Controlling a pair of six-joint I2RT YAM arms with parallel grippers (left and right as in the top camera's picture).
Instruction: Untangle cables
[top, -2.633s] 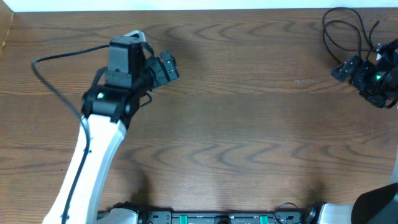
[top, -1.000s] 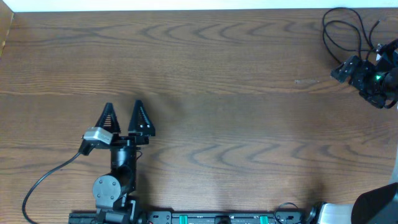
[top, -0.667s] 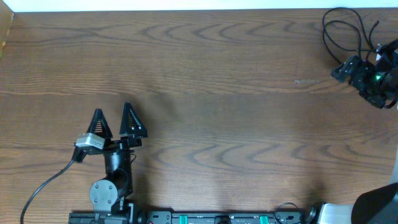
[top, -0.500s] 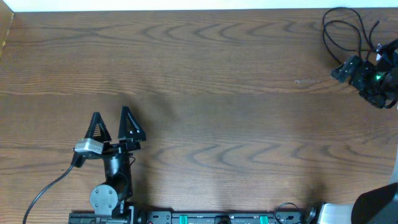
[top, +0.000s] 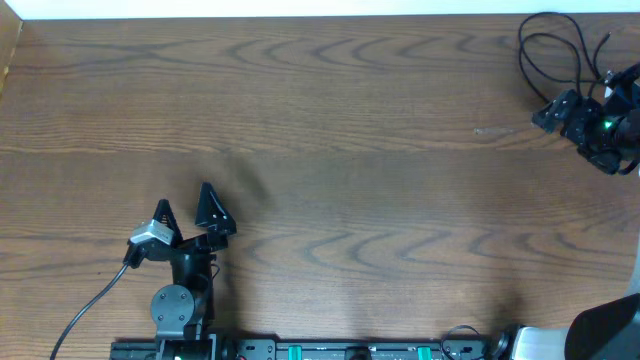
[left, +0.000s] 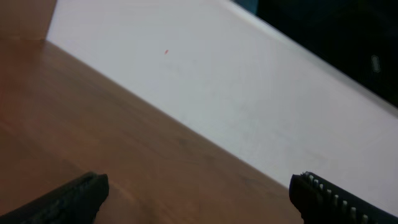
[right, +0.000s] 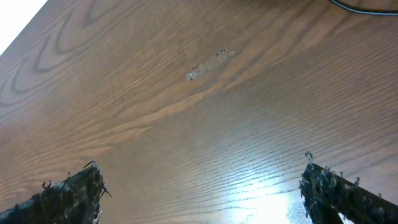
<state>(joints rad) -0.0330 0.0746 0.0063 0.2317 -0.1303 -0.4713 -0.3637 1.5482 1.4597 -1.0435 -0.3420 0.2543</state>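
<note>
Thin black cables lie in loops at the table's far right corner, partly under my right arm. A short arc of black cable shows at the top edge of the right wrist view. I cannot make out a white cable. My right gripper is just below the loops, open and empty, with only bare wood between its fingers. My left gripper is near the front left edge, open and empty, far from the cables. In the left wrist view its fingers frame bare wood and a white wall.
A small pale scuff marks the wood left of the right gripper; it also shows in the right wrist view. The left arm's thick black wire trails toward the front edge. A white wall runs along the table's far edge.
The left arm has pulled back from the table's upper left to the front left edge, then settled slightly lower and turned a little. The right arm and the cables have not moved.
</note>
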